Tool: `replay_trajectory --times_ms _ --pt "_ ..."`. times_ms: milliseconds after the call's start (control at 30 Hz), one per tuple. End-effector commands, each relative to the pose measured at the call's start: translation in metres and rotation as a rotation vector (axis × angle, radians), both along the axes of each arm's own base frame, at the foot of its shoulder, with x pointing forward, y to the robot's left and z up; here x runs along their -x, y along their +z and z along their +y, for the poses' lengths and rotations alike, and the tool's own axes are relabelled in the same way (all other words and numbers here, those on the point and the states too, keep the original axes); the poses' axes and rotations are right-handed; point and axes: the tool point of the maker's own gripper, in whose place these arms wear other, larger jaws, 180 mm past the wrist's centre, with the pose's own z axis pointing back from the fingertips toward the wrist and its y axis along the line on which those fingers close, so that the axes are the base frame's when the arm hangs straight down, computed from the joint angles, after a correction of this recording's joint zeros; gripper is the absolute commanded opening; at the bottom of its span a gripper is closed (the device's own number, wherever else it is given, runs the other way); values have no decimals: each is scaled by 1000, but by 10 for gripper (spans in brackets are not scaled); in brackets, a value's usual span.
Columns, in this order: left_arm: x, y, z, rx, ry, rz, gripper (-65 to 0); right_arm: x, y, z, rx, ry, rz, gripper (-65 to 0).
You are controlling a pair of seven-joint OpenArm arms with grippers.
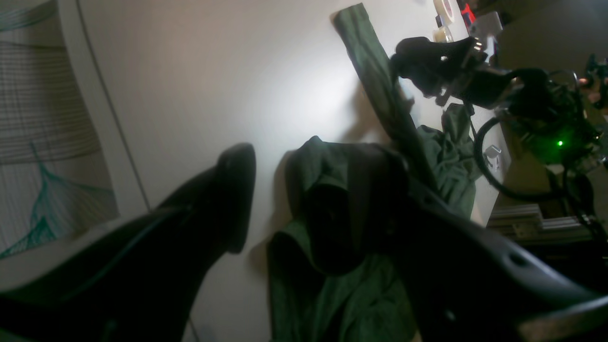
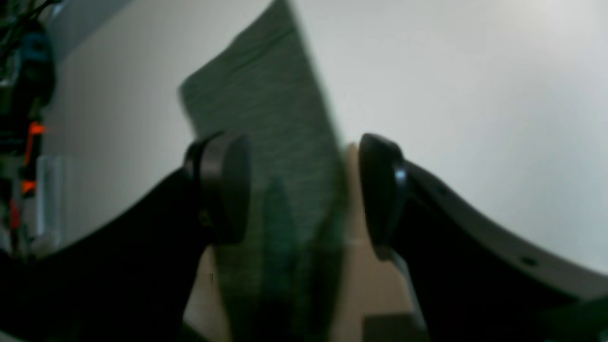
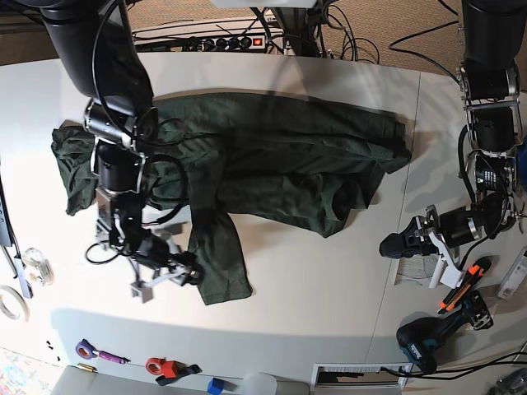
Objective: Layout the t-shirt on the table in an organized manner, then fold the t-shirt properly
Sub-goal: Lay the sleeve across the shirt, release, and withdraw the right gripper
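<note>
T-shirt (image 3: pixel 280 164): one, dark green, lying crumpled across the far half of the desk (image 3: pixel 313 280). Its body is bunched in folds, and one flap (image 3: pixel 218 263) hangs toward the near side.

Two hands are counted. The right hand (image 3: pixel 186 274), at the scene's left, sits at the left edge of that flap. In its wrist view its pads stand apart with the green cloth showing between them, so it is open and has clamped nothing. The left hand (image 3: pixel 389 245) is on the scene's right, held well above the desk apart from the shirt, its jaws also spread and empty.

The main risk, as I judge it, is a one-sided pull. If the right hand shuts and drags the flap with the far end unheld, the whole bundle could slide rather than spread out. It could also pinch several layers at once, locking the wrinkles in. The cloth bunched under the right arm at the far left might catch on its cables.

At the left edge are two tape rolls (image 3: pixel 34 260) that dragged cloth could sweep. Near right lie one drill (image 3: pixel 428 344) and one orange-handled tool (image 3: pixel 461 290).
</note>
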Motion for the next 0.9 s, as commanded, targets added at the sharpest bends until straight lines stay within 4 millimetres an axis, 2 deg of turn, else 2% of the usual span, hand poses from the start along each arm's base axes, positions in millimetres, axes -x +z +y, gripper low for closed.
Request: replay_trajectory --times_ms 0,67,100,133,200,267,333,467,567,667,867 --pt "-14 26 5 19 17 -75 -328 -7 10 9 -3 13 -8 -296" --pt "-14 26 5 19 16 -75 -328 -6 6 18 2 14 6 -304" --pt "-14 26 6 19 17 -75 -328 -6 3 19 10 12 9 -345" --pt "-14 26 6 18 16 -74 -328 -6 3 19 13 10 4 -424" --pt "-14 26 6 17 15 -73 -328 -9 6 17 14 2 -11 -650" --pt "-14 26 6 17 15 -73 -328 -15 18 15 18 1 -52 -650" --pt "-14 26 6 18 15 -74 -328 -20 43 23 -3 65 -135 -650" --pt "-15 27 6 20 20 -79 -328 -8 99 64 -70 270 -296 -650" --pt "-17 31 7 20 22 -88 -328 14 119 102 -76 366 -369 -650" --pt "-21 37 10 15 24 -101 -328 48 119 149 -38 501 -401 -650" --pt "-22 41 18 -2 31 -108 -328 140 97 246 71 852 -417 -650"
